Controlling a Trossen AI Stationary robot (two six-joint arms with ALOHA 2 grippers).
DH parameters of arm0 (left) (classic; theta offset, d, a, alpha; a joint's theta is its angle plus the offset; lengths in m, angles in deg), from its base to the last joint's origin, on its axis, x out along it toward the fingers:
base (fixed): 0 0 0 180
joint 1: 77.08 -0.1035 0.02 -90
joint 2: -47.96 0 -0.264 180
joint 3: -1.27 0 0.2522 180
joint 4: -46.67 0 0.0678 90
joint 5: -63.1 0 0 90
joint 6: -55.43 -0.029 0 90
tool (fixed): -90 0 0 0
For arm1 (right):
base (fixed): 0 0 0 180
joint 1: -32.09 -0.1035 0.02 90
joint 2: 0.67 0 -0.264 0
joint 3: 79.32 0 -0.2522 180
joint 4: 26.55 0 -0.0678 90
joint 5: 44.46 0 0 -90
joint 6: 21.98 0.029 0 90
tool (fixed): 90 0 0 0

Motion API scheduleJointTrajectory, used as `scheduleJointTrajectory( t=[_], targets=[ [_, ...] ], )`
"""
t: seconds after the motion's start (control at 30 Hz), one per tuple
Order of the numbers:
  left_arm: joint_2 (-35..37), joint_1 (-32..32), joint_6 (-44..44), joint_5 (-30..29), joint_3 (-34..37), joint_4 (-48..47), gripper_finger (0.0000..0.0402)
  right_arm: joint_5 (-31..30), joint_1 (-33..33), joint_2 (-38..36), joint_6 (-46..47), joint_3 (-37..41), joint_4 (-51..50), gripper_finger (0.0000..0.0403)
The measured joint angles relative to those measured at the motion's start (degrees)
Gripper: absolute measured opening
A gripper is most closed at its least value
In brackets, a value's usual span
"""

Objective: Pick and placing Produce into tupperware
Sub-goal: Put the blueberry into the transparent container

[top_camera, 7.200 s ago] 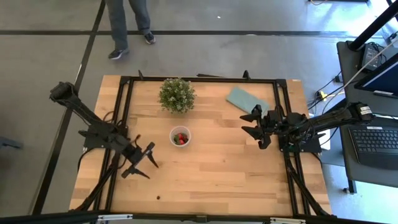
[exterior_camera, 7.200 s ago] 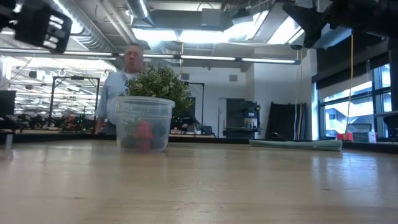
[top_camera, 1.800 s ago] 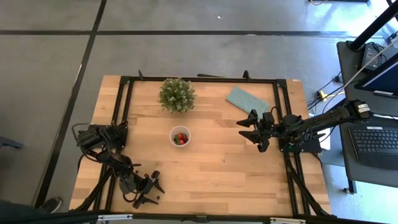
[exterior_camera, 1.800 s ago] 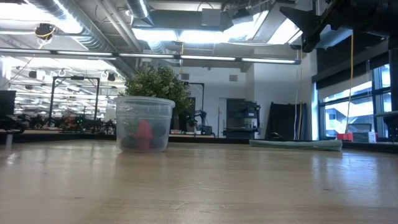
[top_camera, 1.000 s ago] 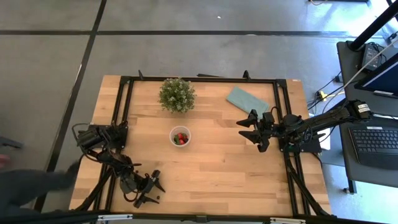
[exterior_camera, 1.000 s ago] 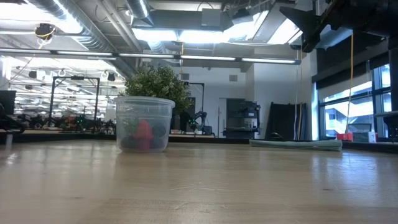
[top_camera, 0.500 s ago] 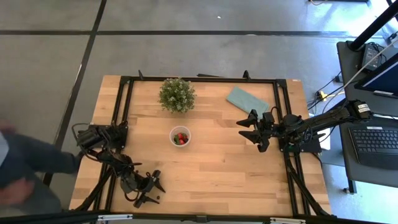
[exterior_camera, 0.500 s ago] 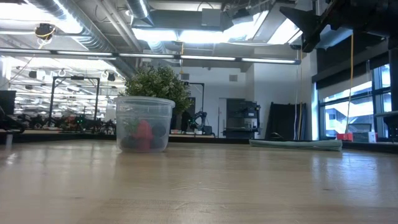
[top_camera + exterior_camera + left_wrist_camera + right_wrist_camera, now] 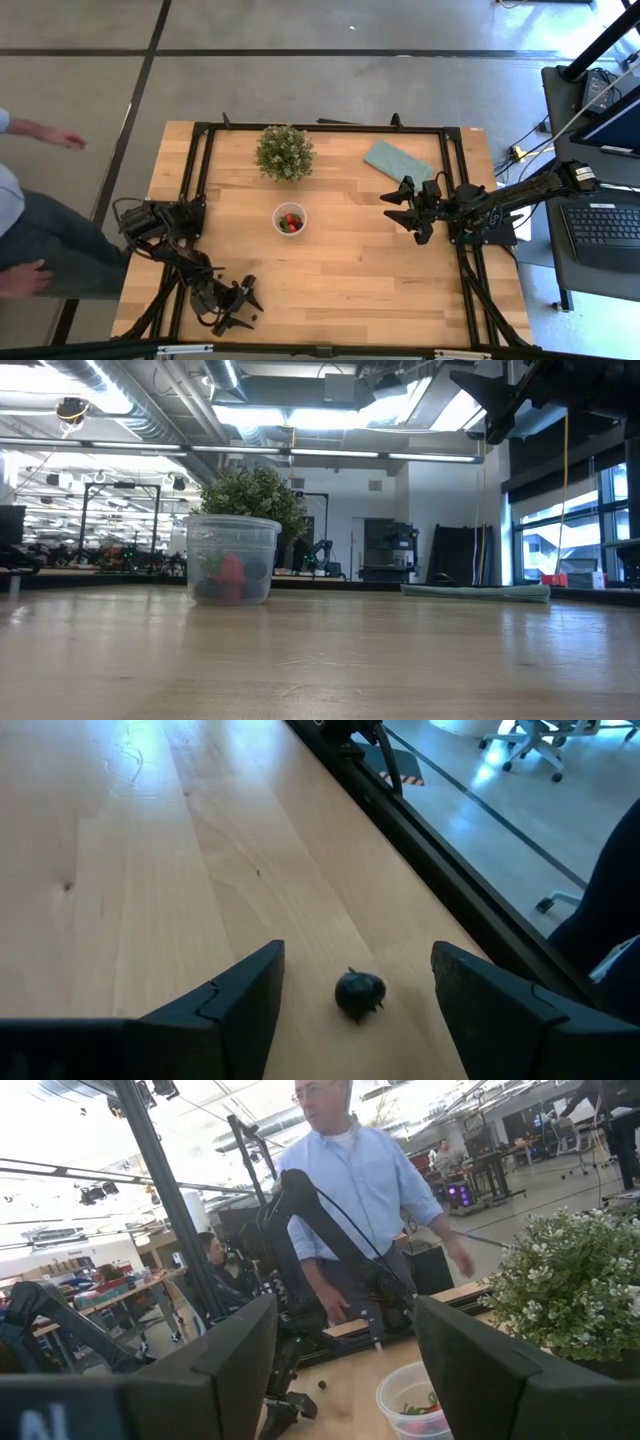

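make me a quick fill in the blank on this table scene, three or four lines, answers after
1. The dark berry on the wood lies between the open fingers of the ____ tool.
2. The clear cup holds a ____ strawberry.
3. In the high view, the potted plant stands to the left of the ____ cloth.
4. The right tool hovers ____ and empty.

Missing words: left; red; teal; open

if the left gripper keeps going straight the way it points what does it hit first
Most likely the dark berry, which lies on the table centred between the open fingers of the left gripper; depth is unclear.
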Motion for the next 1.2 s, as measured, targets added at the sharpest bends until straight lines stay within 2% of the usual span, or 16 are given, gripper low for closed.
scheduleJointTrajectory(
  t=[0.27, 0.63, 1.2],
  targets=[
    [-0.1, 0.1, -0.1, -0.8, 0.0, -0.3, 0.0232, 0.0, 0.0, 0.0, -0.1, 0.0, 0.0, 0.0239],
    [0.1, 0.3, -0.7, -4.3, -1.9, -6.0, 0.0146, 0.0, 0.0, 0.0, -0.1, 0.0, 0.0, 0.0239],
    [0.1, 2.1, -1.2, -5.1, -2.1, -6.4, 0.0055, 0.0, 0.0, 0.0, -0.1, 0.0, 0.0, 0.0239]
  ],
)
